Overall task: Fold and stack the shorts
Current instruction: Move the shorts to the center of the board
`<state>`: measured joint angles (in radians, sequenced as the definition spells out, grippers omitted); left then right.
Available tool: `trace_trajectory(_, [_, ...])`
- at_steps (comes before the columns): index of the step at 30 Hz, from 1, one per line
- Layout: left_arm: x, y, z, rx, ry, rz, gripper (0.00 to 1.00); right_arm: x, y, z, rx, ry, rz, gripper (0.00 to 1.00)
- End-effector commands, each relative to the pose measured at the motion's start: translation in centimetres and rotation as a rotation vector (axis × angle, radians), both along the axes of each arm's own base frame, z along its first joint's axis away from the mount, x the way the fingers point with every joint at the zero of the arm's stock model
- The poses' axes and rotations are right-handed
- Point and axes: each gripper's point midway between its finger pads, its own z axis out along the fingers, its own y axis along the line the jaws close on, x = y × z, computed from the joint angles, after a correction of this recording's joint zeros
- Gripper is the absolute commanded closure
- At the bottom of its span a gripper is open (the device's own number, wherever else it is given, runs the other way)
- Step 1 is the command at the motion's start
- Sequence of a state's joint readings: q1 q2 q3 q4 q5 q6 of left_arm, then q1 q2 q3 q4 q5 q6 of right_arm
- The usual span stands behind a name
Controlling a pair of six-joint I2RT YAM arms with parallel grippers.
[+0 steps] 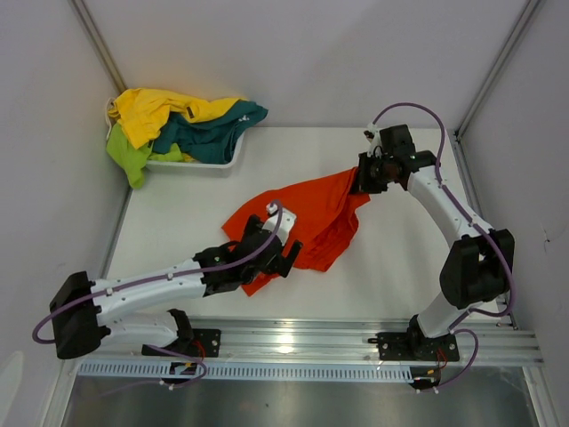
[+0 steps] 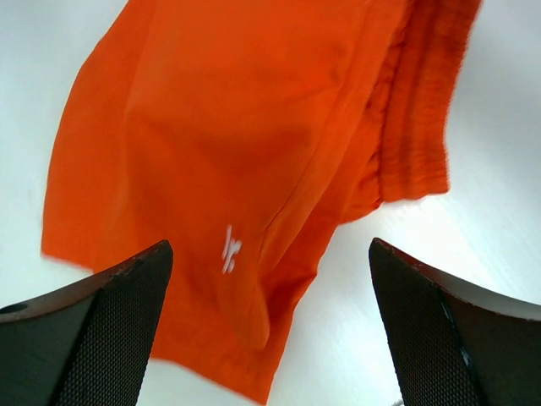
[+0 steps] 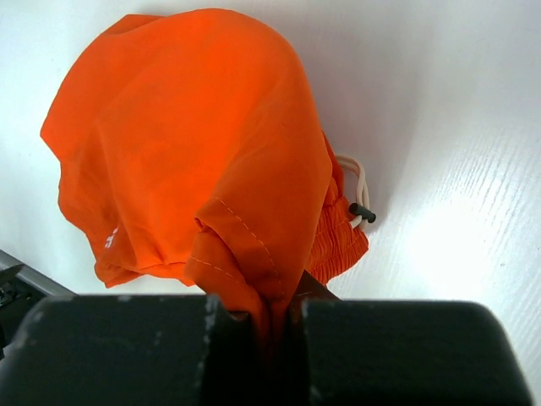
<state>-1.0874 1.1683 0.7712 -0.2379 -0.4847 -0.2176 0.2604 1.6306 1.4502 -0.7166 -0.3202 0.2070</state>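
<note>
Top external view: orange shorts (image 1: 311, 218), thin smooth fabric, rumpled, at the centre of the white table (image 1: 400, 267). One corner is held up toward 1 o'clock by the right gripper (image 1: 364, 178), its jaws pinched tight on the cloth. At the shorts' 7 o'clock edge hangs the left gripper (image 1: 286, 256), jaws wide, holding nothing. At 10 o'clock, a white plastic basket (image 1: 227, 163) heaped with yellow shorts (image 1: 151, 111), teal shorts (image 1: 213, 133) and lime-green shorts (image 1: 129, 160) draped over its rim.

Both wrist views: small white logo (image 2: 230, 248), ribbed gathered waistband (image 2: 418, 101). Left wrist view alone: textured black fingers (image 2: 110, 338).

Right wrist view alone: white drawstring (image 3: 359, 186) with dark tip, stitched hem (image 3: 241, 224) at the pinch.
</note>
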Motion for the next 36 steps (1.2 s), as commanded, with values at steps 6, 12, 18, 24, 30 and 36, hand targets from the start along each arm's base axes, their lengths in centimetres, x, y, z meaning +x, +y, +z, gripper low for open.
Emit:
trace_trajectory(6, [-1.3,7.1,-1.7,0.119,0.056,0.263,0.01,1.4,-0.2,1.0,-0.021,-0.054,-0.001,1.00])
trace_trajectory(12, [-2.0,6.1,-4.4,0.175,0.138,0.218,0.01,1.6,-0.6,1.3,-0.018,-0.061,-0.009,1.00])
trace_trajectory(18, [-2.6,5.5,-5.7,0.169,0.177,0.175,0.09,1.6,-0.9,1.4,-0.015,-0.062,-0.016,1.00])
trace_trajectory(24, [-3.3,4.8,-6.8,0.153,0.212,0.140,0.15,1.7,-0.7,1.4,-0.004,-0.061,-0.012,1.00])
trace_trajectory(30, [-2.7,4.2,-8.0,0.160,0.233,0.136,0.35,1.7,-0.8,1.4,-0.011,-0.062,-0.013,1.00])
trace_trajectory(36, [-1.6,4.5,-9.5,0.188,0.263,0.168,0.55,1.6,-0.6,1.4,-0.006,-0.059,-0.009,1.00])
